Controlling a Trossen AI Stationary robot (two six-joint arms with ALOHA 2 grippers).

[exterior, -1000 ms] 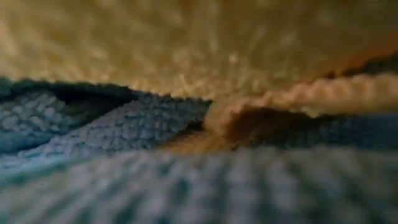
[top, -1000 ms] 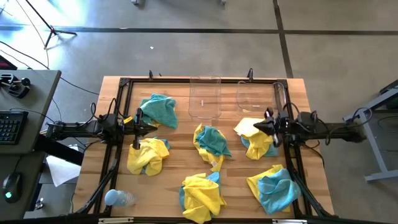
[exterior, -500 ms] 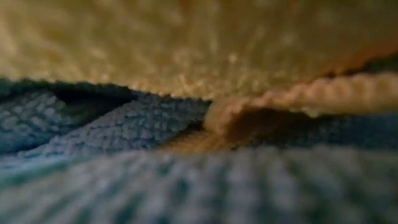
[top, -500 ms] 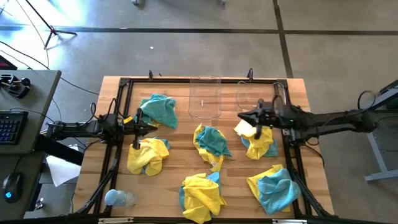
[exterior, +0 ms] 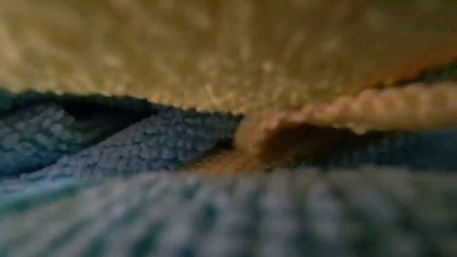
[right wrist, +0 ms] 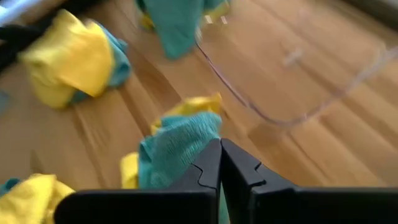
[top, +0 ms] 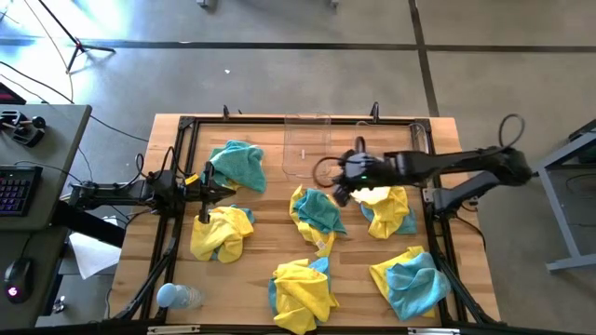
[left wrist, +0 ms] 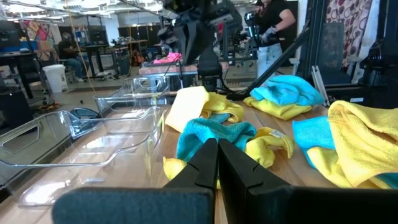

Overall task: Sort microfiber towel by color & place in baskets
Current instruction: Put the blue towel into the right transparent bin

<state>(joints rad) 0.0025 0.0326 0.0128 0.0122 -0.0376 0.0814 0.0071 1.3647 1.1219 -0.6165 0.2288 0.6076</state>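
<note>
Now my right claw, fingers together and empty, hovers at the tabletop's centre, with the teal-and-yellow microfiber towel at six o'clock and baskets at eleven; I should open wide before dropping.

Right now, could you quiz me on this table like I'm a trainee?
1. True or false: the right arm's fingers are spread wide.
2. Which arm reaches toward the table's middle: A left, B right?
3. Fill in: the cloth heaps are yellow and ____.

Key:
1. False. In the right wrist view the fingers are pressed together, holding nothing.
2. B. The left arm's fingers wait at the left side, near the teal towel; the right ones are beside the clear baskets.
3. Teal.
</note>
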